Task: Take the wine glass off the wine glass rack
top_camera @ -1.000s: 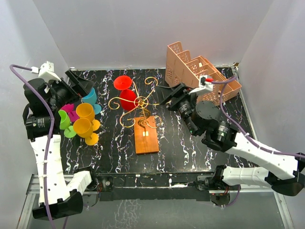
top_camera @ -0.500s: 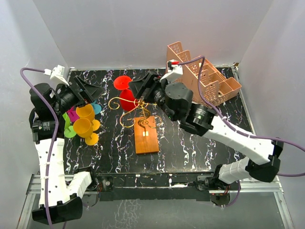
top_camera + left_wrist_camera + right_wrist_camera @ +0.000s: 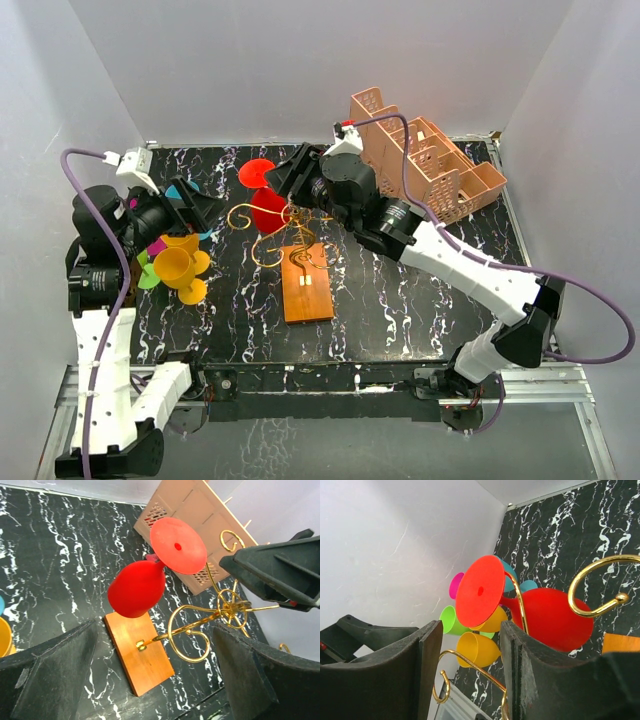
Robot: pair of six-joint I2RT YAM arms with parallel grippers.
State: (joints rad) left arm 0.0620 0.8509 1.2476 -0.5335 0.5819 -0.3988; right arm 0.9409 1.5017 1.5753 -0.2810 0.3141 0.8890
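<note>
The left gripper (image 3: 193, 205), fully open and empty above the coloured cups (image 3: 178, 265), faces the red wine glass (image 3: 267, 208), which hangs by its stem on the wine glass rack (image 3: 297, 213) at mid-counter (image 3: 380, 290), and the right gripper (image 3: 288, 182) hovers beside it, partly open and empty.

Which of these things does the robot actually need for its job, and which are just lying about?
Needed: red wine glass; gold wine glass rack it hangs on.
Lying about: pink lattice crate; coloured glasses clustered at the left.
</note>
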